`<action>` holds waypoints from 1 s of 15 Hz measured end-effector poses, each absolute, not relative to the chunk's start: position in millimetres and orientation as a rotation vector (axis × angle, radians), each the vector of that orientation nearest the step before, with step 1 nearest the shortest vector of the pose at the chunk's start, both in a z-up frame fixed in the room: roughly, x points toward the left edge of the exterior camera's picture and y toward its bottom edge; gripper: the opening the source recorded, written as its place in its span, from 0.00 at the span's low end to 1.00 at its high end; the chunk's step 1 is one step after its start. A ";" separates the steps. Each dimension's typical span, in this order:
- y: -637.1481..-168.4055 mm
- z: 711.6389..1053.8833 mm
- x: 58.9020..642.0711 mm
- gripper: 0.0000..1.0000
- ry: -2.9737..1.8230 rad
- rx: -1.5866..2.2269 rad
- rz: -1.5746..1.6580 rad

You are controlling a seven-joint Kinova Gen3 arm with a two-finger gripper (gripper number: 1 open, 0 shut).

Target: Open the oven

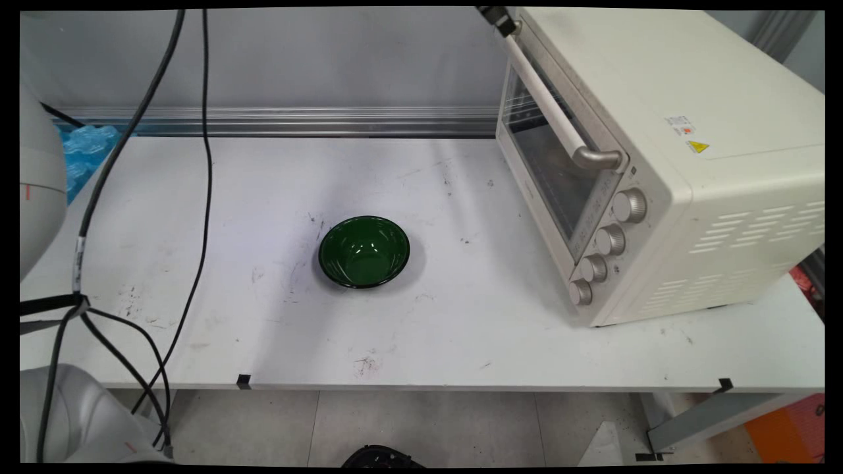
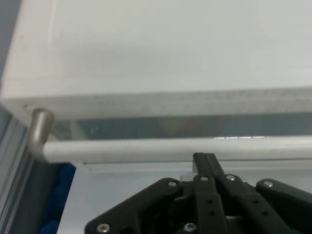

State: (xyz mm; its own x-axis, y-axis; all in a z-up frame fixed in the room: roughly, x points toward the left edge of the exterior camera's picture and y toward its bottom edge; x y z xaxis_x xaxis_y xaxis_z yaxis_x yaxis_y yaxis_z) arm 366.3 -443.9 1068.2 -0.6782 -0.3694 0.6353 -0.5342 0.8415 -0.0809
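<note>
A cream toaster oven [image 1: 691,164] stands on the right side of the table, its glass door facing left. My gripper [image 1: 495,16] shows only at the top edge of the main view, by the far end of the oven's door handle [image 1: 553,108]. In the hand view the gripper [image 2: 204,158] is shut, with nothing between its fingers. Its tip lies right against the near side of the white handle bar [image 2: 146,148], and the oven's top [image 2: 170,48] lies beyond. An empty dark green bowl [image 1: 364,252] sits mid-table, far from the gripper.
Black cables [image 1: 197,164] hang over the table's left part. Blue plastic wrap [image 1: 85,155] lies at the back left corner. Several knobs [image 1: 609,240] run down the oven's front. An aluminium rail [image 1: 276,122] lines the wall behind the table [image 1: 461,329].
</note>
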 end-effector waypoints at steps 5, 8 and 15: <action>-453.3 1067.7 348.6 0.00 -2.392 0.641 0.325; -459.1 1063.3 337.3 0.00 -2.393 0.637 0.313; -465.0 1041.9 317.4 0.00 -2.394 0.678 0.271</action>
State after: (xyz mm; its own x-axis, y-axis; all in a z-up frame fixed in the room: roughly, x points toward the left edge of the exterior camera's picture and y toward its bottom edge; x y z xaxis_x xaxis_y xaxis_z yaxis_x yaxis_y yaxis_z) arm 317.4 -465.0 1041.9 -0.6709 -0.4025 0.6228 -0.5314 0.8468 -0.0252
